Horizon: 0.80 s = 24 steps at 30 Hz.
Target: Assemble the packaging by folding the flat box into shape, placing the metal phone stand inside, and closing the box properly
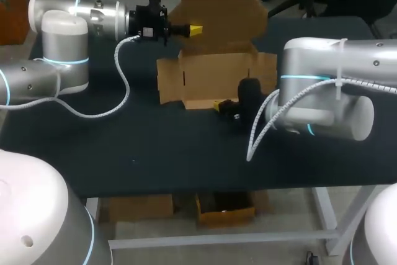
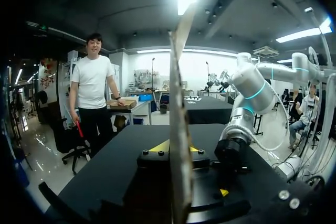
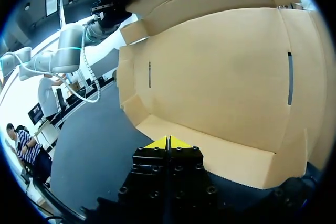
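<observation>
A brown cardboard box (image 1: 211, 79) stands partly folded at the middle of the black table, its side flaps spread out. Its lid flap (image 1: 217, 20) rises at the back. My left gripper (image 1: 195, 30) is shut on that flap's left edge; in the left wrist view the flap (image 2: 178, 129) runs edge-on between the yellow tips of the left gripper (image 2: 176, 148). My right gripper (image 1: 217, 106) sits low at the box's front wall, shut on nothing. In the right wrist view the right gripper (image 3: 168, 142) has its tips pressed together just before the box's front panel (image 3: 220, 77). No phone stand shows in any view.
The table (image 1: 155, 153) has bare black surface in front of the box and to its left. My left arm's white cable (image 1: 124, 85) hangs down beside the box's left flap. My right arm's elbow (image 1: 329, 91) bulks over the table's right side.
</observation>
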Available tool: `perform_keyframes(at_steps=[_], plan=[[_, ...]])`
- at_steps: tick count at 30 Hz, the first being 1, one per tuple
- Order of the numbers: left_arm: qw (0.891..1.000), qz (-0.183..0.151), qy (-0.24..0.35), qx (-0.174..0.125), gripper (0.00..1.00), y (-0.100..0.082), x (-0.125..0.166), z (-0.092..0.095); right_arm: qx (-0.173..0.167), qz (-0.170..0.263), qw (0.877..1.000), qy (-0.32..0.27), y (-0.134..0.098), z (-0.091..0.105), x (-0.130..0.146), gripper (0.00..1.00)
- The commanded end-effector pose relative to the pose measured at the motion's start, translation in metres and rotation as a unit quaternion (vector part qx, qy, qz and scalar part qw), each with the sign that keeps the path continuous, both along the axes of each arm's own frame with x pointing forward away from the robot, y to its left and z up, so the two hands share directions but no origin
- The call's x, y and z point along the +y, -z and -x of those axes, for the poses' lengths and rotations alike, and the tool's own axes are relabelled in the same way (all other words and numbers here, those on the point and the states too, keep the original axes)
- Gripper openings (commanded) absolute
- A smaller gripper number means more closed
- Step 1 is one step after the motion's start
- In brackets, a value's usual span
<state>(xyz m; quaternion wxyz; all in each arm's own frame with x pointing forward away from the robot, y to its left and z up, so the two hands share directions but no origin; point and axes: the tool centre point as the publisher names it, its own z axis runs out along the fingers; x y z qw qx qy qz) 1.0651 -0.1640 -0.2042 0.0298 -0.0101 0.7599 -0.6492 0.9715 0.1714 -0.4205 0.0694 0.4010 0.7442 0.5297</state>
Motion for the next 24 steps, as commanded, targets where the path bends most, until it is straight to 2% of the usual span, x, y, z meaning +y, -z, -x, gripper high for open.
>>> perform_keyframes(at_steps=[1,24], plan=[[1.0,0.001,0.001,-0.001,0.0,0.0019,0.0003,0.0001,-0.002,0.001,1.0,0.007,0.005,-0.003,0.0051,0.0],[1.0,0.001,0.001,-0.001,0.0,0.0019,0.0003,0.0001,0.002,-0.002,1.0,0.016,0.0092,-0.0048,0.0025,0.0]])
